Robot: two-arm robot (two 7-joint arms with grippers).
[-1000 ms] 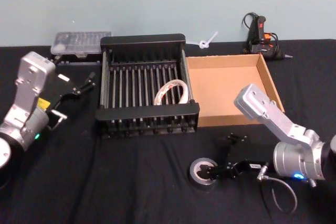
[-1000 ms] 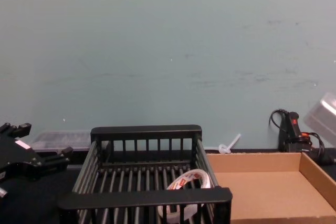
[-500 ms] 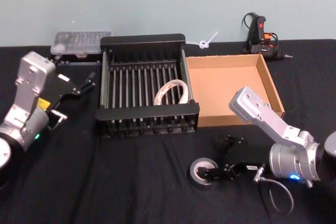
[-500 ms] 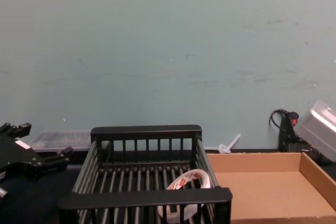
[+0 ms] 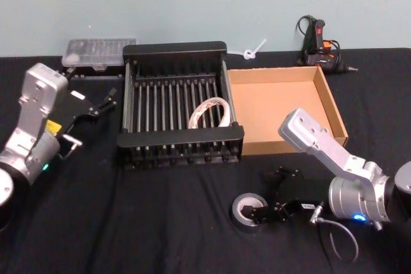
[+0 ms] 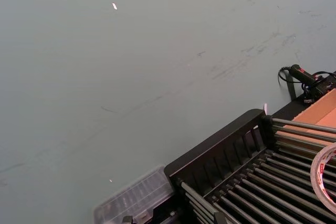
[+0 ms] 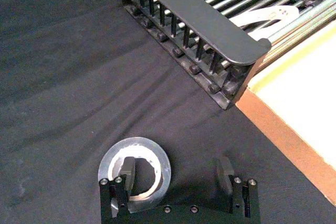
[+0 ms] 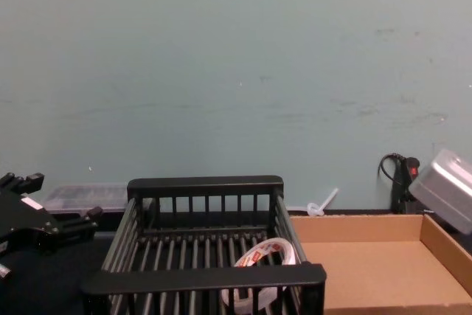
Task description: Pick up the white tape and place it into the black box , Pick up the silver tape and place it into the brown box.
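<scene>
At lower right of the head view the right gripper has eased lower, its spread jaws now straddling one wall of the silver tape, ready to clamp, while the white tape already lies in the black box and the left gripper idles at left, jaws apart.

text: none legible | white tape: red marks; too small to read

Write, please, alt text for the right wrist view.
The open right gripper sits low over the silver tape, one finger in its centre hole. Beyond stand the black box holding the white tape, and the brown box.
</scene>
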